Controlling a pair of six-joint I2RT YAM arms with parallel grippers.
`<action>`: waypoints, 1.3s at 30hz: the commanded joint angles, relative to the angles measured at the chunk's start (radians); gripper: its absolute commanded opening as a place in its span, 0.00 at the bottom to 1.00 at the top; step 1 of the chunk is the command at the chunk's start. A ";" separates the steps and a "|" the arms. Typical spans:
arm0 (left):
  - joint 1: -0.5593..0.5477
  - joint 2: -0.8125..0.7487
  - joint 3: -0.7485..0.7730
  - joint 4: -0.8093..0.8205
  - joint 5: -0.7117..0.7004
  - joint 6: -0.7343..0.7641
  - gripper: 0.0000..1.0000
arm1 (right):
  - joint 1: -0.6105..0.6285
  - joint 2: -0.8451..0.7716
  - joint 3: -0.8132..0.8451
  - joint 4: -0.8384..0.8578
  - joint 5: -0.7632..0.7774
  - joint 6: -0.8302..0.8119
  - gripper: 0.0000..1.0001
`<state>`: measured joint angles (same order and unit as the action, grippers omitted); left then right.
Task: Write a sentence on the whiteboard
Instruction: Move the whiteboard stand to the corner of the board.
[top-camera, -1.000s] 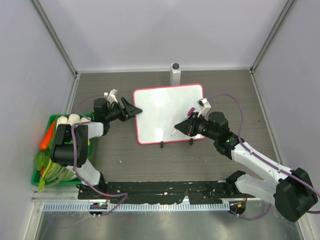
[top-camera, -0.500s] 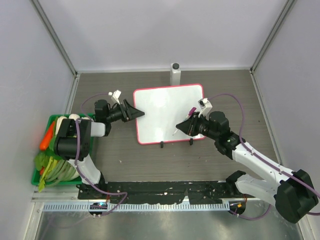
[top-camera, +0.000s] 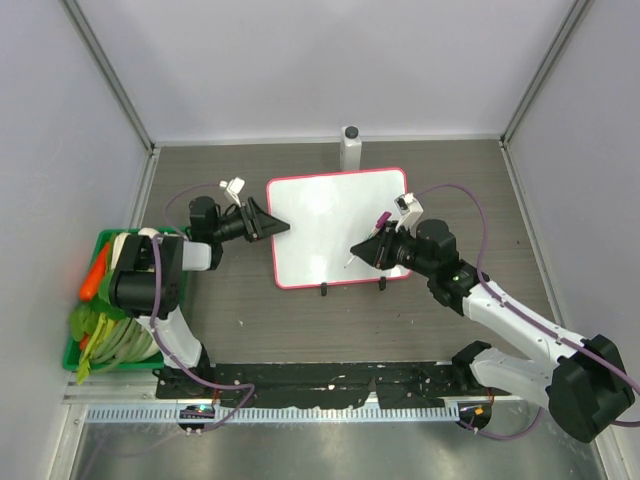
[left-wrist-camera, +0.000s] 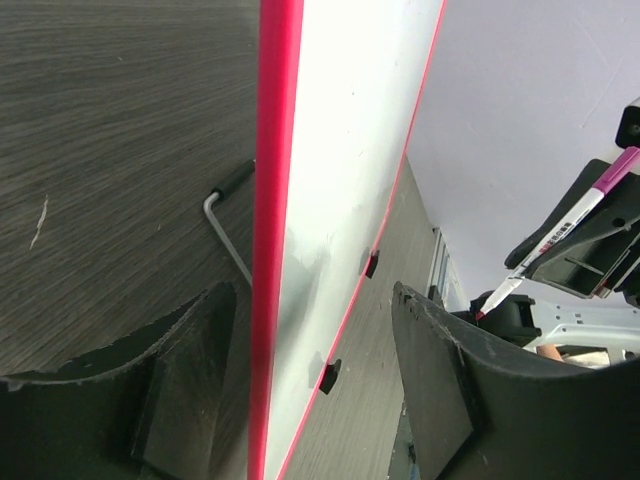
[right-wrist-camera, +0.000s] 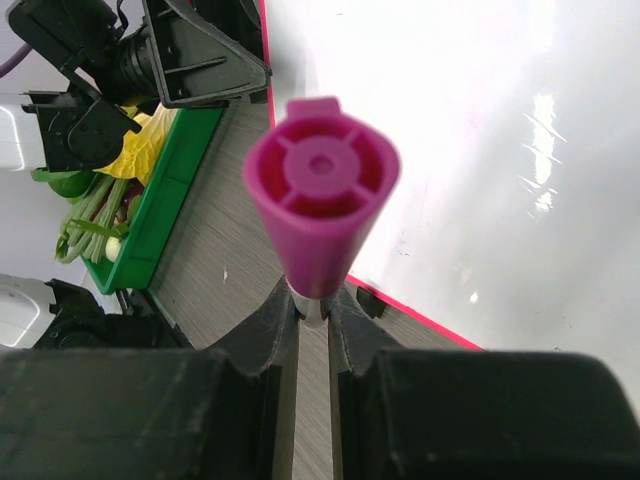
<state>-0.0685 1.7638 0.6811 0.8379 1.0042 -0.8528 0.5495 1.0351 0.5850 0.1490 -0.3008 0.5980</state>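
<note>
Glossy pink-framed whiteboard (top-camera: 335, 225) sits between left gripper's (left-wrist-camera: 308, 300) parted fingers; right gripper (right-wrist-camera: 314, 312) clamps magenta-capped marker (right-wrist-camera: 320, 190).

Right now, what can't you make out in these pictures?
Tip of the marker: right wrist view, hidden behind its own pink end; top view too small to show contact with the whiteboard.
Any writing on the whiteboard: top view too small, left wrist view too oblique.
Vegetables in the green bin: top view, partly covered by the left arm.
</note>
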 joint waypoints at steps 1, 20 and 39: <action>0.001 0.020 0.055 0.058 0.066 0.024 0.66 | -0.005 0.006 0.049 0.040 -0.003 -0.018 0.02; -0.036 0.049 0.000 0.185 0.138 0.005 0.31 | -0.005 -0.029 0.032 0.037 0.011 -0.006 0.01; -0.126 0.019 -0.084 0.263 0.146 -0.015 0.00 | -0.013 -0.092 0.027 -0.002 0.043 -0.027 0.01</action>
<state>-0.1371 1.8179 0.6319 1.0752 1.1069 -0.9043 0.5407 0.9783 0.5949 0.1333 -0.2813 0.5945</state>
